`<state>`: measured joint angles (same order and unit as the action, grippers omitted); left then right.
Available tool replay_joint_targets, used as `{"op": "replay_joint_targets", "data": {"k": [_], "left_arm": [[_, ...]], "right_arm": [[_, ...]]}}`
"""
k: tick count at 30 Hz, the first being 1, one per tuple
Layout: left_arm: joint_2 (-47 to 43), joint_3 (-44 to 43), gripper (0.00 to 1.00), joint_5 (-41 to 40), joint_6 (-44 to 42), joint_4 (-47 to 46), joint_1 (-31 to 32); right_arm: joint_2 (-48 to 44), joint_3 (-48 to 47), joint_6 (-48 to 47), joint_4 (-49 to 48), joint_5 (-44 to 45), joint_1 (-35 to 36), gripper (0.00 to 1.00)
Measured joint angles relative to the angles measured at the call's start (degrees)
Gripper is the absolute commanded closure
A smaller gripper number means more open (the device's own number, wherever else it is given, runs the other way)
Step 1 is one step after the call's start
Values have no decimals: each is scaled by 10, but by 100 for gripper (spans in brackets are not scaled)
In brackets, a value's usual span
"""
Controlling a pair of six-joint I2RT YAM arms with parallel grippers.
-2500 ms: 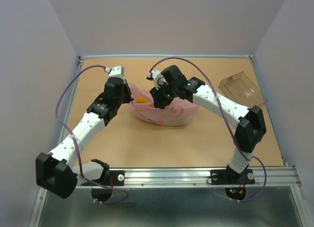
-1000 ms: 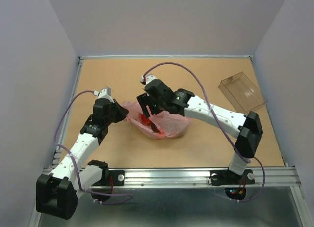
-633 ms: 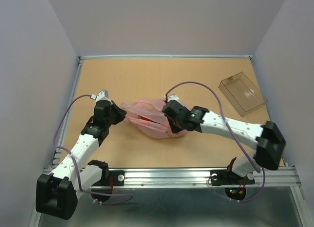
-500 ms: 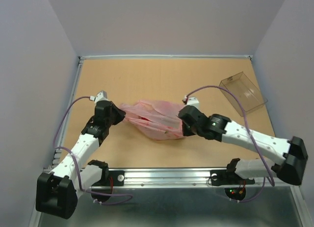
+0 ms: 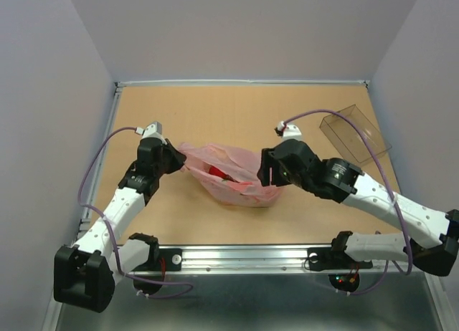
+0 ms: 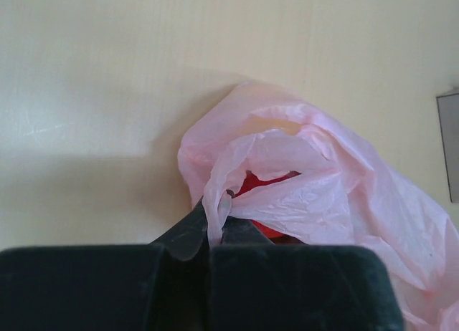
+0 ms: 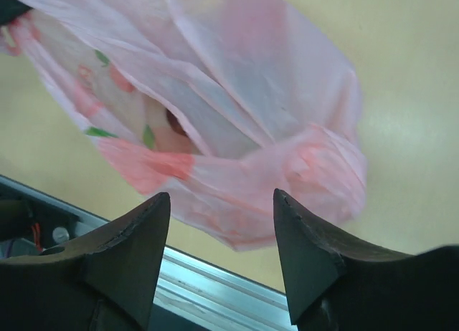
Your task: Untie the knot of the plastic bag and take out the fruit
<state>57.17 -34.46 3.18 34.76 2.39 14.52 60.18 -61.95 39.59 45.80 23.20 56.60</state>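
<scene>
Left hand [image 6: 212, 232] clamped on the plastic bag [image 5: 242, 179]; right hand [image 7: 220, 199] spread apart beside it.

The left hand's fingers are pressed together on a thin fold of the pink rim, which rises straight out of them. Just ahead of that hand the bag's mouth gapes and a red fruit [image 6: 264, 185] shows inside. The bag lies on the table [image 5: 215, 109] between the two hands. The right hand's fingers stand wide with nothing between them, and the bag's crinkled, printed side lies close in front of the tips. A clear box [image 5: 355, 134] stands well apart beyond the right hand.
</scene>
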Motion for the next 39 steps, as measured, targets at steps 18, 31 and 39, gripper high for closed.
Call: {"op": "replay_joint_targets", "data": {"k": [18,31,39], "left_arm": [[-45,-14,100,48,-75,30,1],[-96,35,100,39,-36,57,1],[-111,56,100,46,-4,69,2]], "right_arm": [[385,-239,-254,-58,-195,10,66],[347,-56,-129,-112,-1,24,0],[271,15,-8,-107,98,8,1]]}}
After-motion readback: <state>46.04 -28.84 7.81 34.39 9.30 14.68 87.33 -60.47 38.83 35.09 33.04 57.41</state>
